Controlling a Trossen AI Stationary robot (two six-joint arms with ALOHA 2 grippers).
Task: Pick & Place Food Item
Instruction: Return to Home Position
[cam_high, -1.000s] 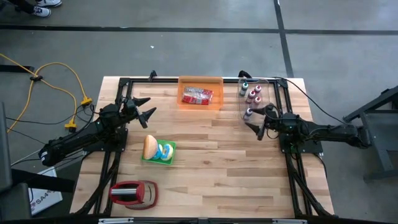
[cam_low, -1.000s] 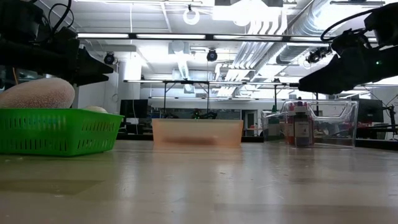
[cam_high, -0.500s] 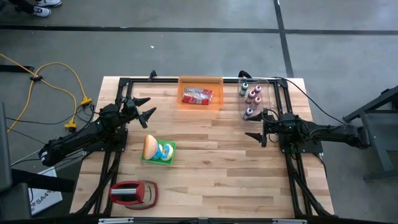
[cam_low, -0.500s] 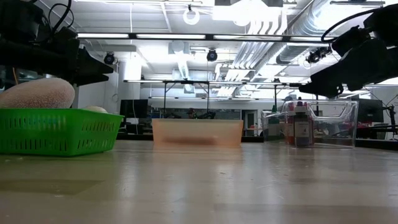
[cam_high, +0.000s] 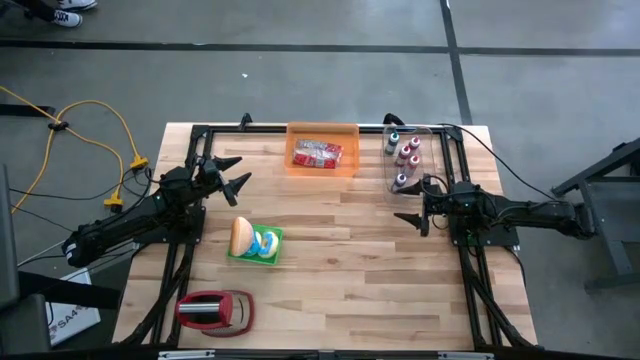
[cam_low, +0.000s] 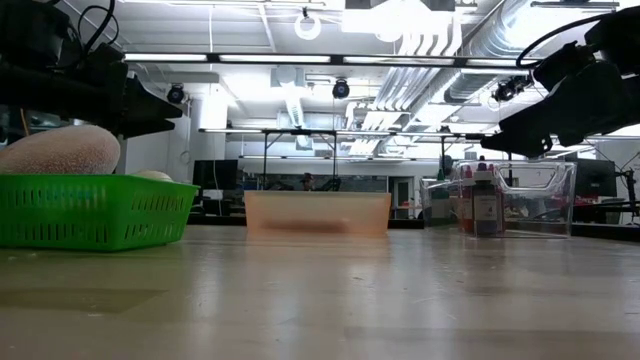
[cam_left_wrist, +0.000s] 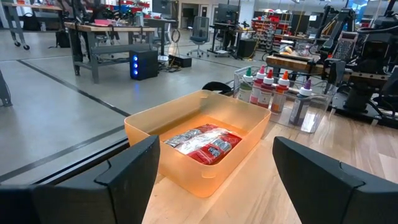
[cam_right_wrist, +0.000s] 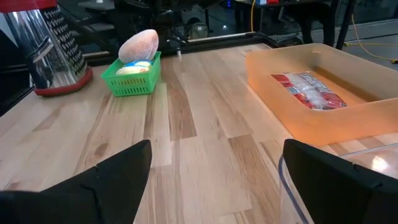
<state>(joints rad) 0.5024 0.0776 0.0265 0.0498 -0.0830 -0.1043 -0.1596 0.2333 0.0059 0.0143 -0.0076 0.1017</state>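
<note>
Since a second ago the right pincer (cam_high: 412, 218) has drawn back and swung level, well to the right of the green bin (cam_high: 272, 258). Over the last half-second it has held. Its fingers gape wide and empty. The left pincer (cam_high: 243, 170), equally wide and empty, is unchanged just beyond the bin's left side. A brown donut (cam_high: 241, 235) and a blue donut (cam_high: 265, 243) lie in the bin. The wooden table (cam_high: 350, 270) also carries an orange bin (cam_high: 322, 171) and a clear bottle box (cam_high: 428, 140) beyond the green bin, and a grater (cam_high: 213, 310) on its near side. Grey floor (cam_high: 300, 80) surrounds the table. Strip lights (cam_low: 270, 58) hang overhead.

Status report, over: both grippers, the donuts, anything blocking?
Left gripper open, empty, over table's left side. Right gripper open, empty, beside bottle bin. Donuts in green bin. Nothing blocking.
</note>
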